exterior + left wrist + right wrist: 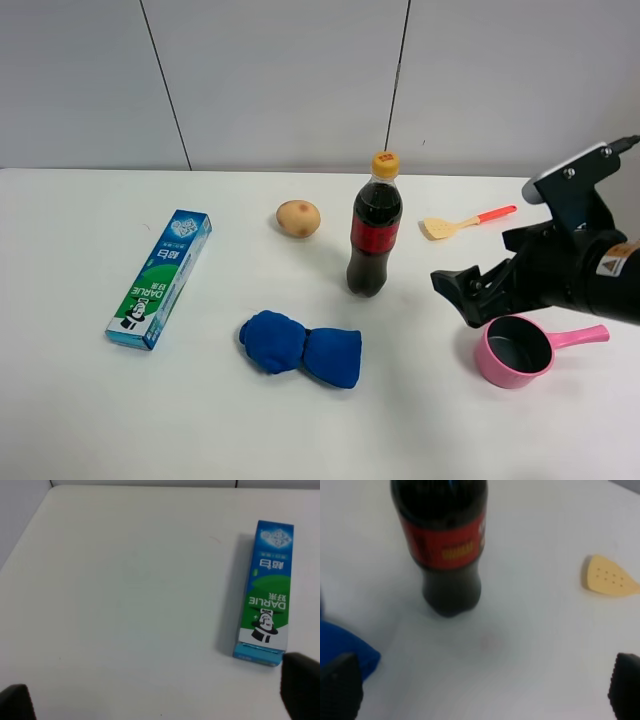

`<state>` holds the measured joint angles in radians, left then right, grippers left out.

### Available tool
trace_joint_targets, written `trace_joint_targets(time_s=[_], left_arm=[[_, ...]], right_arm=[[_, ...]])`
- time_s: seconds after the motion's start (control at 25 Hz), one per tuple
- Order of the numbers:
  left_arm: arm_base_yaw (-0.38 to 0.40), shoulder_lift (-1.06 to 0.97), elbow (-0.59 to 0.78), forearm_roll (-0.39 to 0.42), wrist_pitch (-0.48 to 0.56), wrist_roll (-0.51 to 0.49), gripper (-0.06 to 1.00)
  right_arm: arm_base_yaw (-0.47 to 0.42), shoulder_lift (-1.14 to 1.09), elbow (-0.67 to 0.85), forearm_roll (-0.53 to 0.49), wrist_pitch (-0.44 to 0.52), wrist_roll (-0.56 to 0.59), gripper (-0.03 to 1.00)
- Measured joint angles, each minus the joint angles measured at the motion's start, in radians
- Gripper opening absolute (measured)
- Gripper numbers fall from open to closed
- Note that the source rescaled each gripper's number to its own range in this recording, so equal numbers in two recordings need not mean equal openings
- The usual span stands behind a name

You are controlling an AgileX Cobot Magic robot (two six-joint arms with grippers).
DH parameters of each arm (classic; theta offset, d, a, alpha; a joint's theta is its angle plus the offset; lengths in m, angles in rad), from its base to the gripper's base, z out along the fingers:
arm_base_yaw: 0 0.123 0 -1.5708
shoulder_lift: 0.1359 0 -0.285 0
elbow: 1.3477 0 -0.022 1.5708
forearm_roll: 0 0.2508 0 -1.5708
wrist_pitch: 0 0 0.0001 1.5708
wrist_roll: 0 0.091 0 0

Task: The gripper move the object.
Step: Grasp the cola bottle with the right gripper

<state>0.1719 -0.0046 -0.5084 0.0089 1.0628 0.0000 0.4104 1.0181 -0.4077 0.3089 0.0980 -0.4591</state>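
Scene: a white desk [80, 420] seen from a high camera, with a pale panelled wall [280, 80] behind it.
Cola bottle: a tall clear bottle of dark cola [375, 225] with a red label and a yellow cap stands upright near the middle of the desk, touching nothing else.
Right gripper: the black right gripper [458, 296] reaches in from the right edge of the high view and points at the lower half of the bottle from a short way off, not touching it.
Right jaws: spread wide with nothing held. In the right wrist view the bottle stands ahead, in line with the gap between them.
Left gripper: the left gripper [160, 697] shows only in its own wrist view, as two dark tips.
Left jaws: spread wide over bare desk, holding nothing.
Toothpaste box: a green and blue Darlie toothpaste box [160, 278] lies flat on the left side of the desk, well apart from the bottle.
Potato: a potato [298, 218] lies just left of the bottle and slightly behind it.
Blue cloth: a crumpled blue cloth [300, 348] lies in front of the bottle, a little to its left.
Spatula: a small yellow spatula with a red handle [465, 222] lies behind and to the right of the bottle.
Saucepan: a small pink saucepan [515, 352] sits just below the right gripper in the high view.
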Motion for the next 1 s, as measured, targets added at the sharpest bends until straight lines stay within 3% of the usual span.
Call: trace_joint_targets(time_s=[0.2,0.44,0.68,1.0], left_arm=[[0.000,0.000,0.000,0.000,0.000,0.000,1.00],[0.000,0.000,0.000,0.000,0.000,0.000,1.00],[0.000,0.000,0.000,0.000,0.000,0.000,1.00],[0.000,0.000,0.000,0.000,0.000,0.000,1.00]], right_arm=[[0.063,0.004,0.144,-0.001,-0.302,0.000,1.00],[0.073,0.046,0.190,-0.081,-0.469,0.016,1.00],[0.073,0.265,0.191,-0.207,-0.687,0.172,1.00],[0.073,0.559,0.188,-0.350,-1.103,0.367,1.00]])
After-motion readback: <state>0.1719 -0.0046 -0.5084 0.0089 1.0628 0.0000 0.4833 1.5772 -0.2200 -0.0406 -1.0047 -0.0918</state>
